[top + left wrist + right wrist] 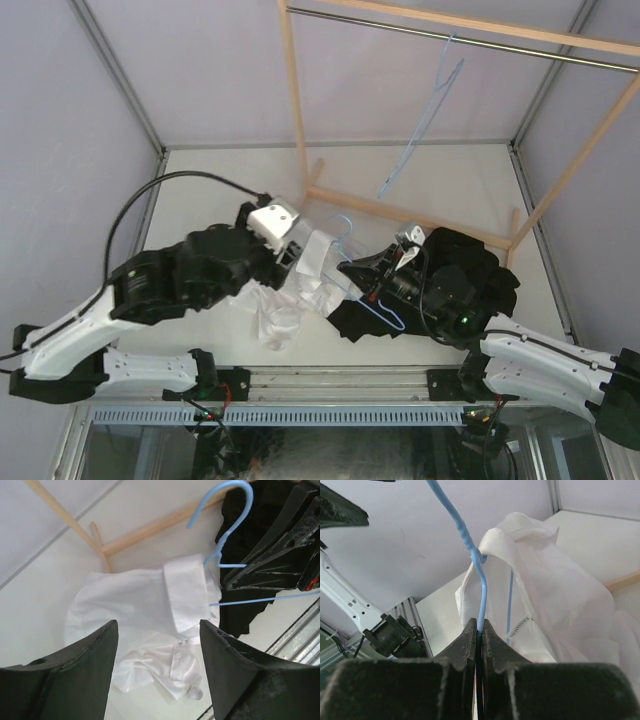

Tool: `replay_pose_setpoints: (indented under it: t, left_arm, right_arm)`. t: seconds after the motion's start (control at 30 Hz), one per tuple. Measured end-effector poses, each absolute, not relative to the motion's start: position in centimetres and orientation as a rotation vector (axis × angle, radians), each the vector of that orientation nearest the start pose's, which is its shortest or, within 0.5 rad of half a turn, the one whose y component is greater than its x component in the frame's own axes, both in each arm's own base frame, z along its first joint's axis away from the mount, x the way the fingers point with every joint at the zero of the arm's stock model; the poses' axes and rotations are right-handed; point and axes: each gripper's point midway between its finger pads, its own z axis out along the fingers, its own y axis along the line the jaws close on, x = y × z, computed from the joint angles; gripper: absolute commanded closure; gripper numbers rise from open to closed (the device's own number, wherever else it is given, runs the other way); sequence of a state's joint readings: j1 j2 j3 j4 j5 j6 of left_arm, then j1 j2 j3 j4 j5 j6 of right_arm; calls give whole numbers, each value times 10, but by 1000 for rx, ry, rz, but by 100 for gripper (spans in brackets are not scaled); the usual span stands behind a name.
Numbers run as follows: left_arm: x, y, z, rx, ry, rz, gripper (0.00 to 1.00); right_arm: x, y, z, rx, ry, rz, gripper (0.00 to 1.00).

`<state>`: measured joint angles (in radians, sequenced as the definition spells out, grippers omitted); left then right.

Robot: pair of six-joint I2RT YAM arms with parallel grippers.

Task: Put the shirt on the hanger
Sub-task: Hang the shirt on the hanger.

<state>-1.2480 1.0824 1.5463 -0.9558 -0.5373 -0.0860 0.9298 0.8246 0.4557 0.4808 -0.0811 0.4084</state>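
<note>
Partly done: the shirt [140,600] at centre has its collar end draped over the hanger [481,600], whose wire the right gripper [480,630] clenches; the rest lies heaped. The left gripper [157,630] hangs released above it. The other side needs threading, and a black garment [346,320] at the shirt's 4 o'clock crowds the hanger; rack [296,110] at 12.

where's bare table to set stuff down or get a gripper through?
Free: the table back-left, between the left wall and the wooden rack; also the strip behind its base rail, under the spare hanger. Crowded: front centre, where white shirt, blue hanger, black garment, left gripper and right gripper bunch together.
</note>
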Motion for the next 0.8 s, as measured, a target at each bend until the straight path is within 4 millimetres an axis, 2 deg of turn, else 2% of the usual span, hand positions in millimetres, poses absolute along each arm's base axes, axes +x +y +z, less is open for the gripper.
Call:
replay_pose_setpoints:
  t: [0.07,0.17,0.33,0.63,0.8]
  left_arm:
    - [165,-211,375,794,1773,-313,36]
    - [166,-185,386,778,1633,-301,32]
    - [168,-157,374,791,1458,-219,27]
    - [165,-166,387,966,1260,-141,26]
    - [169,-175,361,1108,1217,-35,28]
  right_arm:
    - [177,293,268,-479,1466,1158,100]
    - [172,296,276,-491,1423,1200,100]
    - [161,303,289,-532,1357,1281,100]
    - [144,306,301,-581,1299,1371,100]
    - [137,307,301,-601,1299,1389,100]
